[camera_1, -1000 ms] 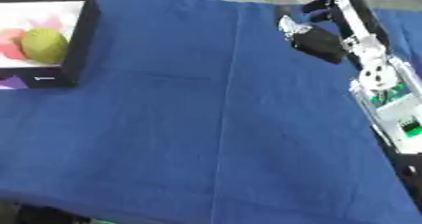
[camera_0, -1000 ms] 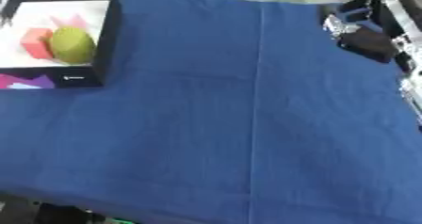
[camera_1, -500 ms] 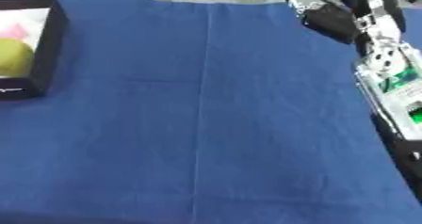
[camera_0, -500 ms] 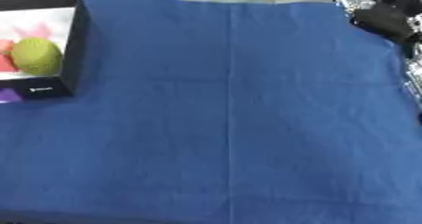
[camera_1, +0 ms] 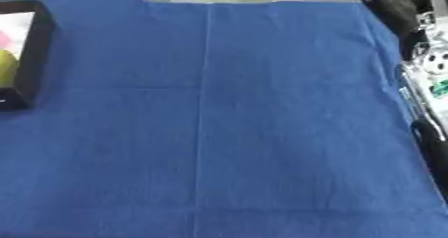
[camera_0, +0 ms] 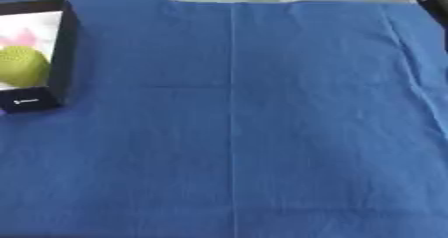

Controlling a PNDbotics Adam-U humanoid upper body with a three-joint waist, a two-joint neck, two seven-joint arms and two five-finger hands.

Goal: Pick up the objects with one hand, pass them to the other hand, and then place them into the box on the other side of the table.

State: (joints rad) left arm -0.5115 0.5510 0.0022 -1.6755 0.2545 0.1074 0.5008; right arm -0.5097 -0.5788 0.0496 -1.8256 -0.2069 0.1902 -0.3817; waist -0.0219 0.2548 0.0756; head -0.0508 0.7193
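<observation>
The near half of the table is nothing but blue cloth [camera_0: 262, 172], creased down the middle, with no loose object lying on it.

Further back at the left edge sits the black box [camera_0: 63, 57], and inside it a yellow-green ball [camera_0: 21, 67] rests against the near wall, with something pink [camera_0: 26, 34] just behind it. So the visible task objects are already in the box, and none shows waiting on the cloth.

The ball looks rounded and dull-skinned (likely light and a little soft, a guess from its look), so it would probably take a wrap of fingers around its widest part from above, since a pinch at the side could let it roll. The pink thing is too washed out to judge.

At the far right, the right arm [camera_1: 394, 9] runs along the table edge, its hand cut off by the frame, so I cannot tell how the fingers stand. The left hand shows in neither view.
</observation>
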